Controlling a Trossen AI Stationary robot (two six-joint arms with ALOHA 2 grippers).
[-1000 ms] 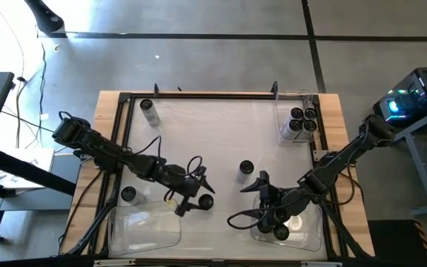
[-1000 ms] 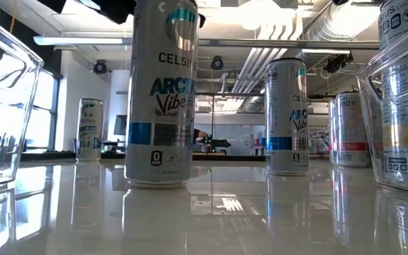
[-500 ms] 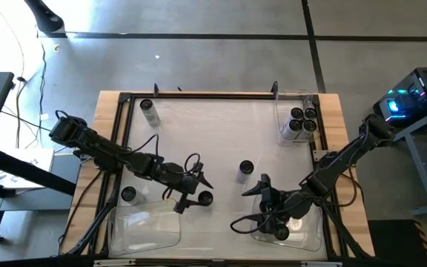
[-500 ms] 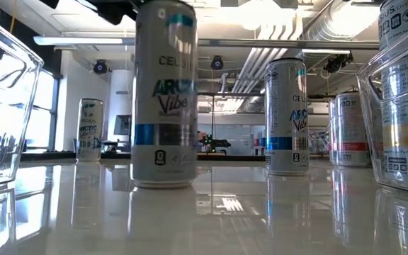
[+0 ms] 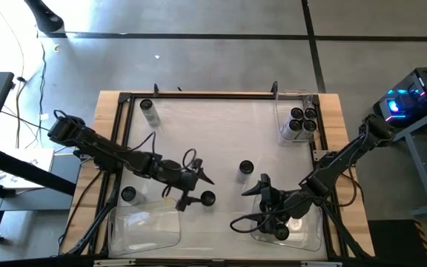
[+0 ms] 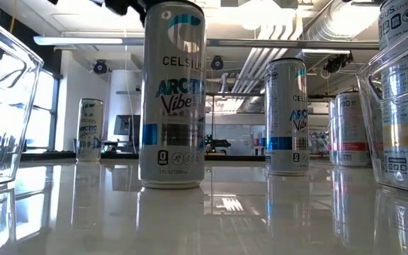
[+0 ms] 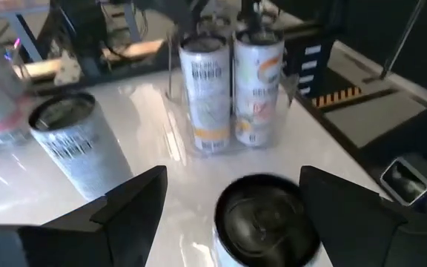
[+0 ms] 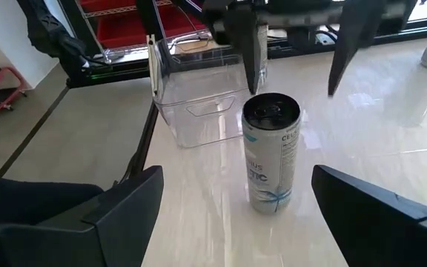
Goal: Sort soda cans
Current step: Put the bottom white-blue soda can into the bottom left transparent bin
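**Left pincer spread around a can**

High view: left pincer (image 5: 196, 189) sits wide beside a soda can (image 5: 207, 199) mid-counter (image 5: 213, 126); right pincer (image 5: 262, 204) wide near the bin (image 5: 313, 226).

Low view: can upright.

Left wrist: fingers (image 7: 132, 200) apart, flanking can.

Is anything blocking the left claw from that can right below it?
Nothing visible. The left gripper is open, its two dark fingers on either side of the silvery can with the dark round top. The other cans and the clear plastic bin stand well beyond it.
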